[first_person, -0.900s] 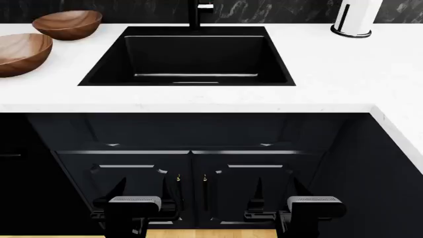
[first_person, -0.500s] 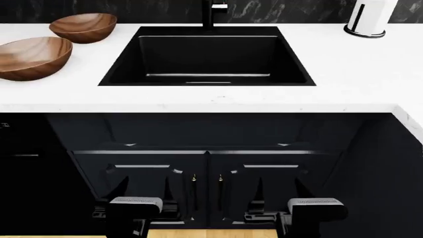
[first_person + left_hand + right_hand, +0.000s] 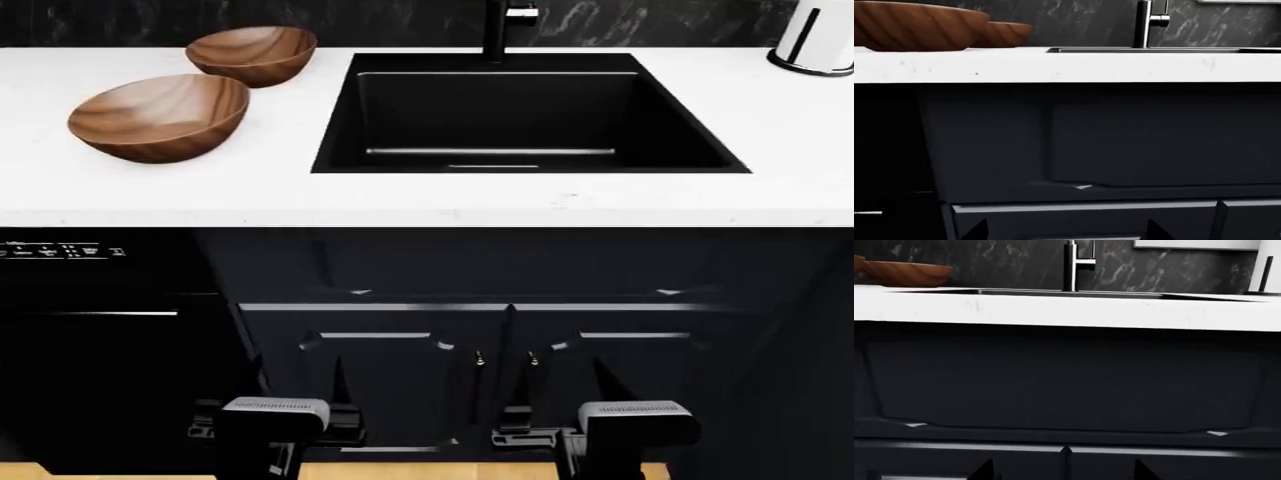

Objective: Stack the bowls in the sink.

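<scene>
Two glossy brown wooden bowls sit apart on the white counter left of the sink: the nearer bowl (image 3: 158,115) and the farther bowl (image 3: 251,54) by the back wall. The black sink (image 3: 494,110) holds nothing, and its faucet (image 3: 497,25) stands behind it. My left gripper (image 3: 291,385) and right gripper (image 3: 565,385) are open and empty, low in front of the cabinet, well below counter height. The left wrist view shows both bowls, near (image 3: 914,26) and far (image 3: 1007,34), with that gripper (image 3: 1066,231). The right wrist view shows one bowl (image 3: 907,272), the faucet (image 3: 1070,265) and that gripper (image 3: 1064,471).
The white counter edge (image 3: 427,195) overhangs the dark cabinet doors (image 3: 400,370) in front of my grippers. A black dishwasher panel (image 3: 94,330) is at the lower left. A white paper towel holder (image 3: 817,38) stands at the back right of the counter.
The head view has shifted left: bowls and sink now sit further right in the frame, and the dishwasher has come into view. Both grippers hold the same low, open pose.
</scene>
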